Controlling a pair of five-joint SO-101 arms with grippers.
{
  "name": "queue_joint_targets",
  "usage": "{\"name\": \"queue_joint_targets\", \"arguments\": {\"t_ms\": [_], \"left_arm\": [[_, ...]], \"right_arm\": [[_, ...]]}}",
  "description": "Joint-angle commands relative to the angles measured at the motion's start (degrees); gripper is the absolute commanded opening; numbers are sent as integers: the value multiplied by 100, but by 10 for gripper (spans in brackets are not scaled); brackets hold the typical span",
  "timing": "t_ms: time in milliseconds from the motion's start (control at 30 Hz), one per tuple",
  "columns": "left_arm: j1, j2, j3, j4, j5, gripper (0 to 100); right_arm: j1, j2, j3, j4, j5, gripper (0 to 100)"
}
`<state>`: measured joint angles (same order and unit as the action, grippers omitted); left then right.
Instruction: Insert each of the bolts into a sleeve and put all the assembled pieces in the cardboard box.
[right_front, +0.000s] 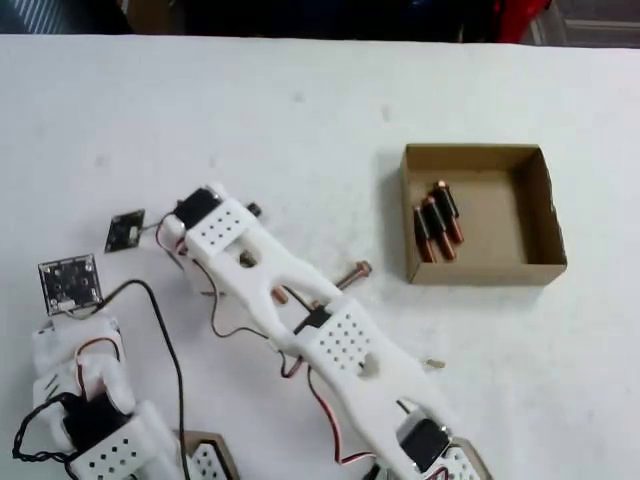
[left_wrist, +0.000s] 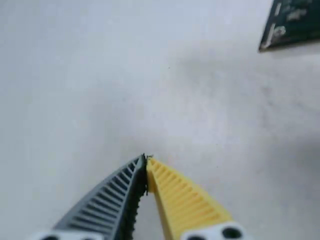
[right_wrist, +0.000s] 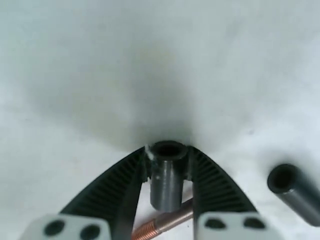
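Observation:
My right gripper (right_wrist: 167, 150) is shut on a short black sleeve (right_wrist: 167, 176), held upright with its open bore facing the camera. A copper bolt's threaded end (right_wrist: 161, 225) lies on the table behind the sleeve, between the fingers. A second black sleeve (right_wrist: 295, 192) lies loose close by. In the high view the right arm (right_front: 260, 265) stretches to the table's middle left, and a copper bolt (right_front: 352, 273) pokes out beside it. The cardboard box (right_front: 530, 268) holds three assembled pieces (right_front: 437, 222). My left gripper (left_wrist: 146, 161) is shut on nothing, just above bare table.
A small dark circuit board (right_front: 125, 230) hangs off the right arm's end, also seen as a dark board (left_wrist: 290, 22) from the left wrist. A tiny metal piece (right_front: 433, 364) lies beside the right arm. The left arm (right_front: 85, 400) sits at the near left corner.

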<state>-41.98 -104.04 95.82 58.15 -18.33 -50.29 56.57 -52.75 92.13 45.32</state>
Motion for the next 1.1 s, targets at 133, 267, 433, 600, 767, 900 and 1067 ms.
{"name": "queue_joint_targets", "arguments": {"t_ms": [133, 267, 433, 600, 767, 900, 1067], "left_arm": [[-13, -66, -35, -176, -35, 22], [-13, -66, -35, -176, -35, 22], [-13, -66, -26, -176, -35, 22], [-13, -66, -26, -176, -35, 22], [-13, -66, -26, -176, -35, 22], [-13, -66, -26, -176, -35, 22], [-13, -66, -26, -176, -35, 22]], "right_arm": [[92, -66, -193, 110, -79, 20], [57, -277, -404, 444, -88, 19], [66, -673, -651, 629, -396, 19], [75, -1314, -659, 848, -527, 19], [75, -2484, -404, 901, -826, 19], [84, -3679, 308, 910, -905, 19], [92, -5341, 1442, 892, -897, 20]]}}
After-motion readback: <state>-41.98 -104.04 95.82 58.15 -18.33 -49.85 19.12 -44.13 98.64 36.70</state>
